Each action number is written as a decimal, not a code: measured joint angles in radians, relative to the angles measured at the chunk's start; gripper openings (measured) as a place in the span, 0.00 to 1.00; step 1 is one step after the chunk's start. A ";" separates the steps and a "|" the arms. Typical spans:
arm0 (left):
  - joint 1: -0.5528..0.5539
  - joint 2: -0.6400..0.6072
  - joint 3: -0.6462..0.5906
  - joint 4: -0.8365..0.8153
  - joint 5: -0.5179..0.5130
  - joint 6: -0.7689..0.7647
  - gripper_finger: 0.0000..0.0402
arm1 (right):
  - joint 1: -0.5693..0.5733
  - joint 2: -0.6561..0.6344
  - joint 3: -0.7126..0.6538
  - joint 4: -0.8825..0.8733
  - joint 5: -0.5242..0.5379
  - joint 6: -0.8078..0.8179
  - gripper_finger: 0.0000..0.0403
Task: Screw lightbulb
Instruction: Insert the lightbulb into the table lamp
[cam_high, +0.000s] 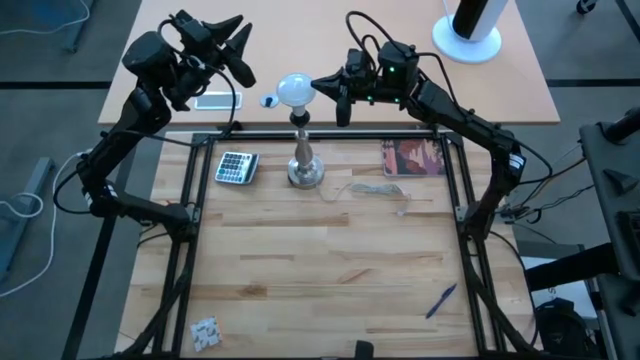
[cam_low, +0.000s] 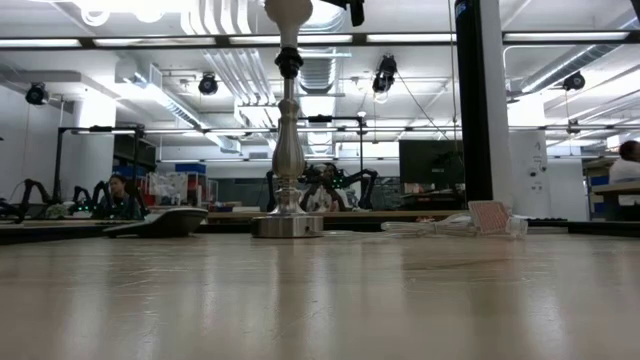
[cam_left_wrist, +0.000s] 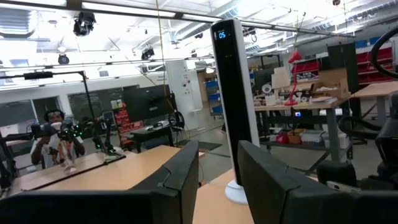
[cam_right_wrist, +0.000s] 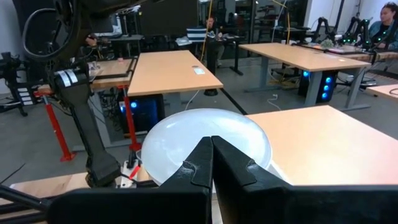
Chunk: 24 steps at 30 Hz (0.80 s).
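My left gripper is lifted over the far left part of the table, well apart from the lamp. In my left wrist view its two dark fingers have a clear gap between them and nothing is inside, so these jaws are released and empty; beyond them I see a tall black tower fan on a white base.

On the wooden table, a calculator lies left of the lamp stand. The silver lamp stand is upright, and the lightbulb sits on its top, in the black socket. In the low view the stand rises out of the upper edge, with only the lower part of the bulb visible.

To the right of the bulb is my right gripper, its tip just beside the white glass. In my right wrist view the fingers are pressed together with nothing between them, so these jaws are clenched, and the bulb is directly behind the tips. I cannot tell if they touch it.

Further right, a white cable and a reddish card lie on the table, and a blue pen near the front right.
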 joint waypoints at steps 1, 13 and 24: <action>0.000 0.000 0.000 0.000 0.000 0.001 0.25 | 0.000 0.000 0.000 0.000 0.000 -0.001 0.00; 0.000 0.000 -0.005 -0.073 0.001 -0.004 0.31 | 0.000 0.000 0.000 0.003 0.000 -0.001 0.00; 0.000 0.005 -0.006 -0.113 0.188 -0.043 0.36 | 0.000 0.000 0.000 0.006 0.000 0.000 0.00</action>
